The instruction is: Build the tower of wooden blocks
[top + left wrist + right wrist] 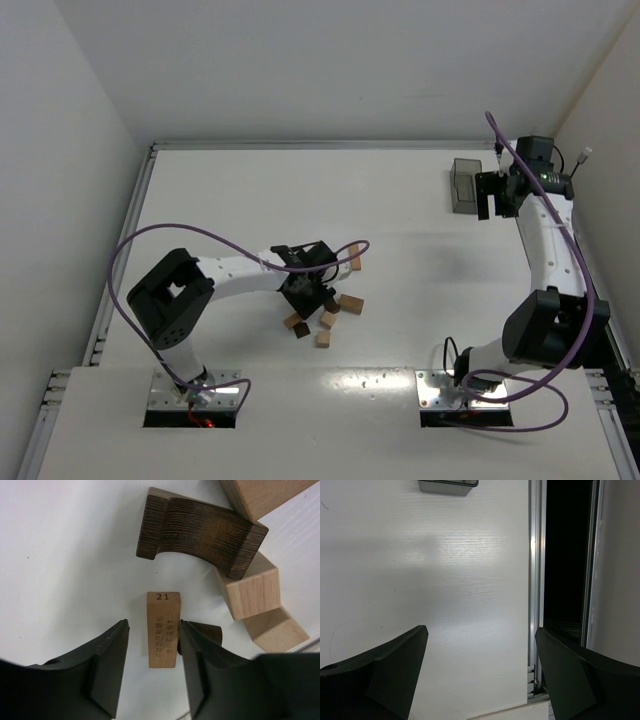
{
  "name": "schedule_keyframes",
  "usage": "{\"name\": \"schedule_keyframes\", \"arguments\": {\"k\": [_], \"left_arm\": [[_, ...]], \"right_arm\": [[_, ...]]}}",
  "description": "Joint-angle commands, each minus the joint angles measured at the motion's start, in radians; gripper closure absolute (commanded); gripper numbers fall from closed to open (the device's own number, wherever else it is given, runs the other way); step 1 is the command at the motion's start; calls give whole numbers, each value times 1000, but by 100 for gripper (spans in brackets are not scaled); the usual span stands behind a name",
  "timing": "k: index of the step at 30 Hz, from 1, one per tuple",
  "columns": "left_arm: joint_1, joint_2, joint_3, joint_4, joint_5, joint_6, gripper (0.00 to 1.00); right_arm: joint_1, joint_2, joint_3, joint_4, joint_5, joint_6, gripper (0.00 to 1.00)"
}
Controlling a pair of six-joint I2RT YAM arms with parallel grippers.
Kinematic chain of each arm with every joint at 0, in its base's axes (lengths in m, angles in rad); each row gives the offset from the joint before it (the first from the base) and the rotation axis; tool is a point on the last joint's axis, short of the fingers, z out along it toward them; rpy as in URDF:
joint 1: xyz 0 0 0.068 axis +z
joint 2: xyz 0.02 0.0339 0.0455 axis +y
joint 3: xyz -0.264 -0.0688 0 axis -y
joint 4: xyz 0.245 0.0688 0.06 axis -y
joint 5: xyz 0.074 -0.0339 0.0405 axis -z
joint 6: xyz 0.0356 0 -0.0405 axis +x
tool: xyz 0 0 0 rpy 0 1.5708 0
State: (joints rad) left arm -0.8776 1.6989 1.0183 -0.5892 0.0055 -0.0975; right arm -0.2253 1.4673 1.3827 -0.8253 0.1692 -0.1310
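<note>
The wood blocks [327, 318] lie loose in a small cluster at the table's middle; no tower shows in any view. My left gripper [303, 296] hangs over the cluster. In the left wrist view a light tan bar marked 21 [163, 629] lies flat between the jaws of the left gripper [154, 625]. The right finger [200, 650] touches the bar's side, while a gap separates the left finger [107, 655] from it. Beyond the bar lie a dark brown curved piece [200, 532] and tan blocks [250, 592]. My right gripper [490, 203] is open and empty at the far right.
A translucent grey bin [465, 185] stands at the back right, just beyond the right gripper; its edge [447, 485] shows at the top of the right wrist view. The table's metal rail [535, 580] runs along the right side. A purple cable [130, 250] loops over the left arm.
</note>
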Motion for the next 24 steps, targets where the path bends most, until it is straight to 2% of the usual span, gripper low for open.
{"name": "schedule_keyframes", "arguments": {"k": [1,4,12,13,16,20,24], "left_arm": [[-14,10,9,17,11,-7,60],[-14,31,-1,28,11,-7,65],[-14,70,-1,28,21,-7,69],[-14,70,-1,28,5,-16,82],[-14,70,28,28,-50,-34,100],[9,28,51,6,-94,-74,100],[22,19,141,-55,-269,-180,100]], "right_arm": [[-9,1,47,3,-25,5,14],[-9,10,47,3,-34,5,14],[-19,10,38,3,-43,-4,14],[-19,10,38,3,-43,-4,14],[-19,10,29,3,-43,-4,14],[-19,10,29,3,-53,5,14],[-19,10,29,-18,-91,25,15]]}}
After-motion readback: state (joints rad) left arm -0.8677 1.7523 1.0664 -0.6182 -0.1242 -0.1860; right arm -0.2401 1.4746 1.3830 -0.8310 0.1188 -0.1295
